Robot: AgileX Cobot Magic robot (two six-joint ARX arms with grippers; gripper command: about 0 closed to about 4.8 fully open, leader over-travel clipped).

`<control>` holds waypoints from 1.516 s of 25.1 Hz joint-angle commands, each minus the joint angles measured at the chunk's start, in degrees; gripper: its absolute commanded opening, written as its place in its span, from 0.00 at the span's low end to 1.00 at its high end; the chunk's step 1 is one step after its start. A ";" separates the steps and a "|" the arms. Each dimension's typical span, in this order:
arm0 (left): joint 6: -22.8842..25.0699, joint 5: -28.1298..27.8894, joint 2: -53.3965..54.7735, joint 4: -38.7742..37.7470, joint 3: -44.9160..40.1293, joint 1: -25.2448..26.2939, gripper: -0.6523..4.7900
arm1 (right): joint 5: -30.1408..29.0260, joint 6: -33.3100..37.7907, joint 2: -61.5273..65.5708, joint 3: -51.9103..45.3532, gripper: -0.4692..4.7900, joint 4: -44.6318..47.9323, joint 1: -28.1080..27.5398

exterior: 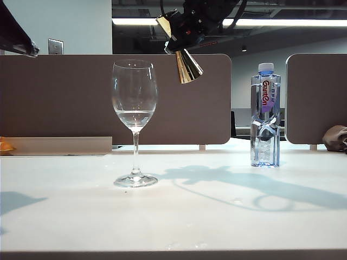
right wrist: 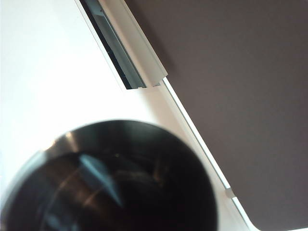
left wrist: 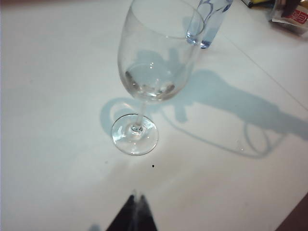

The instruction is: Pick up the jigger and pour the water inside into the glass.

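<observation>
An open-plan office: grey-brown desk partition panels back the white surface, with fluorescent ceiling strip lights and exposed ducting overhead.

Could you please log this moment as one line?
right gripper: holds jigger tilted above glass | glass: some water | left gripper: idle

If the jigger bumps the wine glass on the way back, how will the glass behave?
The glass would probably tip easily: tall bowl, thin stem, small round foot. Only a little water sits in it, so it is likely light. Thin clear walls suggest fragility. The right gripper holds the jigger tilted nearby.
</observation>
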 commanded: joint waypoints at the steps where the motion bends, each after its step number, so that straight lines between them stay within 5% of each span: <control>1: -0.17 0.22 -0.07 0.31 0.02 0.02 0.13 | -0.04 -1.46 -0.28 0.37 0.11 1.79 0.07; 38: -0.17 0.22 -0.07 0.31 0.02 0.02 0.13 | 4.68 -10.49 3.26 0.37 0.11 7.61 3.58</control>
